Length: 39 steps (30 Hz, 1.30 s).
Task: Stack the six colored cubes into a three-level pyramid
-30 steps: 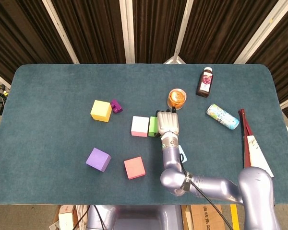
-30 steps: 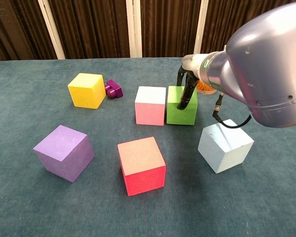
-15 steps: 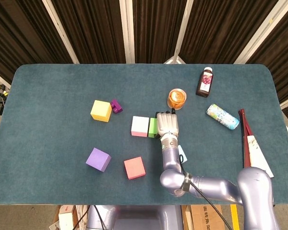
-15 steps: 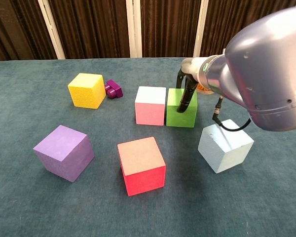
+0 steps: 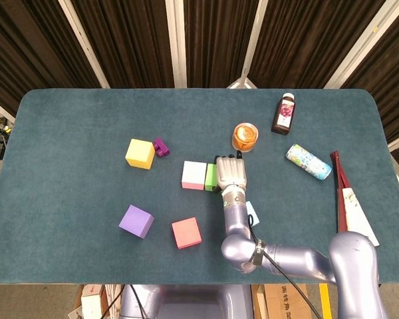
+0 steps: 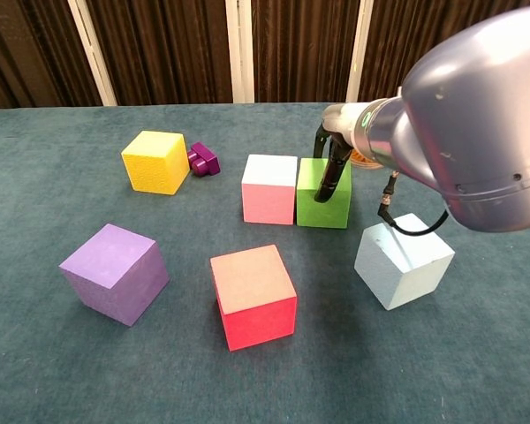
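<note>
My right hand (image 5: 231,173) lies over the green cube (image 5: 211,177) and grips it from above; in the chest view a dark finger (image 6: 332,177) runs down the green cube's (image 6: 322,208) front face. That cube sits on the table against the pale pink cube (image 5: 194,175) (image 6: 268,190). The yellow cube (image 5: 139,153) (image 6: 155,162) is at the back left, the purple cube (image 5: 135,220) (image 6: 115,272) at the front left, the red cube (image 5: 186,232) (image 6: 253,296) in front. The light blue cube (image 6: 404,259) stands right of the arm. My left hand is out of sight.
A small purple block (image 5: 161,147) touches the yellow cube. Behind the hand stand an orange jar (image 5: 245,137), a dark bottle (image 5: 284,113) and a lying patterned tube (image 5: 308,161). A red and white object (image 5: 344,199) lies along the table's right edge.
My right hand has slid the green cube slightly left, closing the small gap to the pale pink cube. The other cubes have not moved.
</note>
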{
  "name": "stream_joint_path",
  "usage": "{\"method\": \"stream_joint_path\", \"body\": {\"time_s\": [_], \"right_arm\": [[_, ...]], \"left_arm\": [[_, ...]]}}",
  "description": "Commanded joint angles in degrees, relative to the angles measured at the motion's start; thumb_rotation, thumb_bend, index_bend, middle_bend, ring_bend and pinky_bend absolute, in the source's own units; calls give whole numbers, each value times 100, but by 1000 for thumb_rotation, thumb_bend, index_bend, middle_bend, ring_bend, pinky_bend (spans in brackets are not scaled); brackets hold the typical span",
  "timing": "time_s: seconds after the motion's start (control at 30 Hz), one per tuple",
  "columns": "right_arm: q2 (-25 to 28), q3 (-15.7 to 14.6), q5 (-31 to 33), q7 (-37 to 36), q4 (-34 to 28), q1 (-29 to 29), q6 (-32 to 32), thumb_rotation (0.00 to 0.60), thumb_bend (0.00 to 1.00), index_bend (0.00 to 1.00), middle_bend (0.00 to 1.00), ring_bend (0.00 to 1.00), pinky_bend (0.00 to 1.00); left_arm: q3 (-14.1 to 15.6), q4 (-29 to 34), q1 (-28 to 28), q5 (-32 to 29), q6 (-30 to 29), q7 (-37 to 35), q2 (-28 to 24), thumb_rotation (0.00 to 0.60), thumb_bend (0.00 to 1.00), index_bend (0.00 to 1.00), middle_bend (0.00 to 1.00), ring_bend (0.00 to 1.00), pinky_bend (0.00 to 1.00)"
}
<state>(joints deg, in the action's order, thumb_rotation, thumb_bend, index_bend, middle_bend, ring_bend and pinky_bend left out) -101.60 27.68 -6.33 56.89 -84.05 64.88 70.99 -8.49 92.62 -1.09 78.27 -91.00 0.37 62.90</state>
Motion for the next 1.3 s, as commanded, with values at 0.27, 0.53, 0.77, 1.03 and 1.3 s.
{"method": "stream_joint_path", "body": {"time_s": [0.27, 0.53, 0.77, 1.03, 1.3], "right_arm": [[46, 10, 93, 45, -33, 0, -30, 600, 223, 283, 293, 173, 0], [99, -5, 208, 132, -80, 14, -68, 600, 224, 229, 233, 118, 0], [166, 4, 222, 124, -187, 18, -104, 600, 215, 87, 114, 62, 0], [831, 161, -180, -324, -1165, -327, 8, 600, 198, 44, 65, 41, 0], [3036, 61, -1244, -1297, -3651, -1883, 631, 600, 198, 29, 65, 40, 0]], "left_arm": [[6, 7, 1, 8, -6, 23, 9, 600, 306, 138, 0, 0, 0], [4, 11, -1, 0, -1, 36, 12, 600, 306, 138, 0, 0, 0], [-1, 11, 0, -6, -2, 30, 8, 600, 306, 138, 0, 0, 0], [-10, -23, -14, -4, 10, 11, 15, 600, 306, 137, 0, 0, 0], [22, -62, -11, 133, -19, -158, -19, 600, 304, 110, 0, 0, 0]]}}
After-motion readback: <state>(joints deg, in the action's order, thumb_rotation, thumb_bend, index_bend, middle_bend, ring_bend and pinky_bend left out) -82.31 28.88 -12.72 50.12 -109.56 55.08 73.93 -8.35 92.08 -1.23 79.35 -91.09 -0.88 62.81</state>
